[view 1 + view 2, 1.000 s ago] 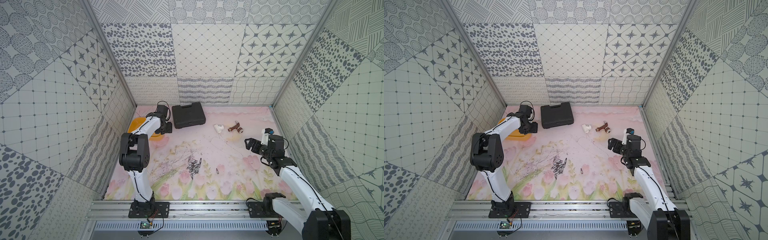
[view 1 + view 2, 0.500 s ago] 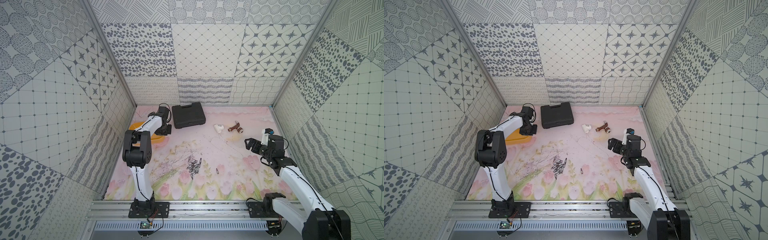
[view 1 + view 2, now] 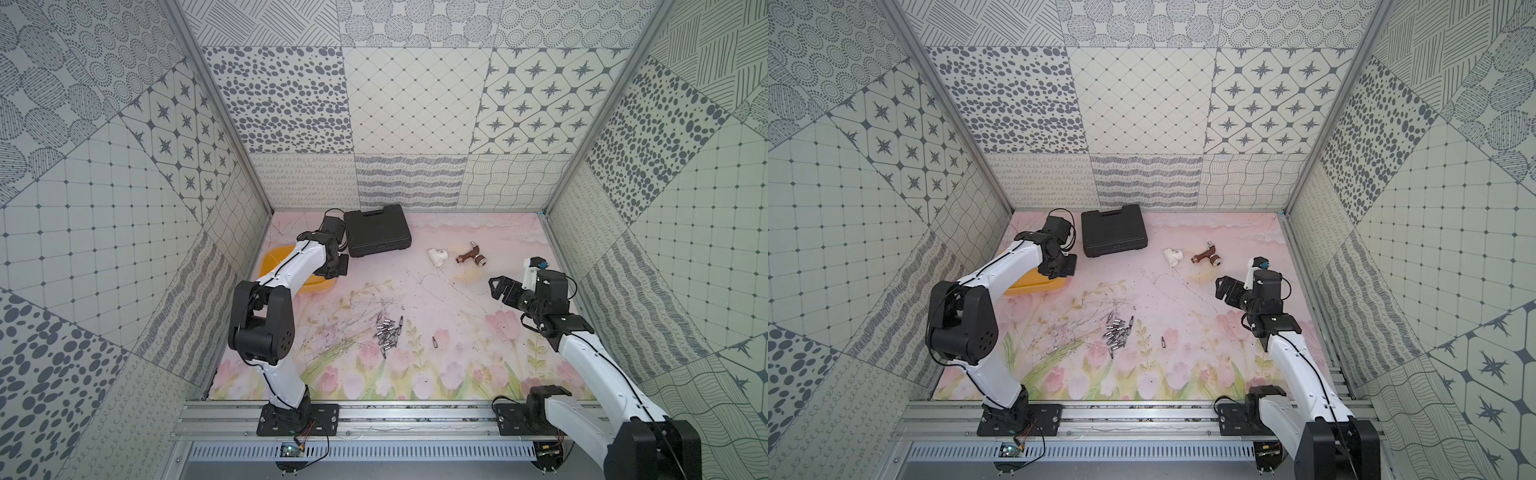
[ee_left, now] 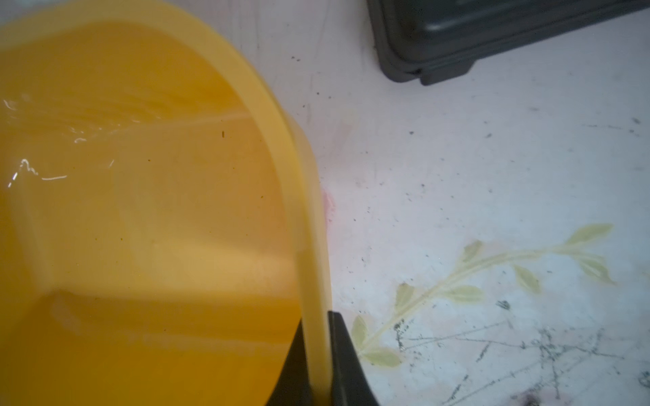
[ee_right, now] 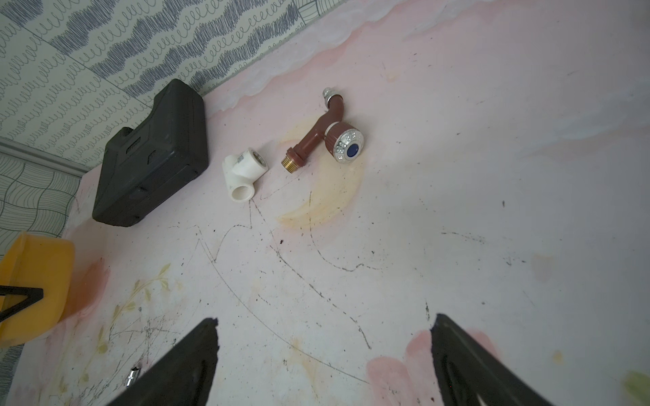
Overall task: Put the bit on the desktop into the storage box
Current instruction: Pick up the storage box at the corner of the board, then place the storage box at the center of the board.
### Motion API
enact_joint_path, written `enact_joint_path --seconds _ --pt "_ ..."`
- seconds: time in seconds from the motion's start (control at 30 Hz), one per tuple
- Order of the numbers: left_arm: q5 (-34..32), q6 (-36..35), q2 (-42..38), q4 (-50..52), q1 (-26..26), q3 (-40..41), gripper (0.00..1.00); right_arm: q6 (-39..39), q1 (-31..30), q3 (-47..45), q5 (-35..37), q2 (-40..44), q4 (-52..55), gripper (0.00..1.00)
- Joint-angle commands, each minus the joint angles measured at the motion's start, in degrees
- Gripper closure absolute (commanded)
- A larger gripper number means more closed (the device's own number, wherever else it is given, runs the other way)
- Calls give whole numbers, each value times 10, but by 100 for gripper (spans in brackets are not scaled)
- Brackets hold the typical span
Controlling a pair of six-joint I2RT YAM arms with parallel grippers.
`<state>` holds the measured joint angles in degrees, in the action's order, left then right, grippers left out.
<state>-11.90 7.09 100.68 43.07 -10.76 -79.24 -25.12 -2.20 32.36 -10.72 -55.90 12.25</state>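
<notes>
Left wrist view: your left claw [image 4: 317,318] is clamped on the rim of the yellow tray [image 4: 278,140]. The bits [image 3: 388,334], short steel stubs lying mostly front-to-back, are heaped mid-table between the arms, well apart from the tray. Your right claw [image 3: 495,287] hangs spread and empty.

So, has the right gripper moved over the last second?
No. In a top view the right gripper hangs open at the same spot, standing just as it did a second ago relative to the brown tap.
</notes>
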Motion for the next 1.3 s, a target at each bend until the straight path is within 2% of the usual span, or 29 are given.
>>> enact_joint_path --seconds 0.0,0.17,0.3,0.5,0.77,1.0,1.27 --pt "-25 42 -59 41 -54 23 100 -5 1 18 -6 -7 -16 3" --pt "-8 72 -93 65 -123 22 100 -7 1 22 -11 -15 -21 3" --pt "-7 93 -90 74 -180 4 100 -12 1 24 -12 -20 -21 3" --pt "1 104 -41 68 -254 -53 100 -19 1 27 -14 -27 -15 3" --pt "17 105 63 67 -342 -159 100 -21 1 29 -12 -25 -11 3" --pt "37 101 133 71 -373 -235 100 -23 1 31 -10 -24 -8 3" --pt "57 98 199 66 -384 -288 100 -24 1 33 -9 -22 -7 4"
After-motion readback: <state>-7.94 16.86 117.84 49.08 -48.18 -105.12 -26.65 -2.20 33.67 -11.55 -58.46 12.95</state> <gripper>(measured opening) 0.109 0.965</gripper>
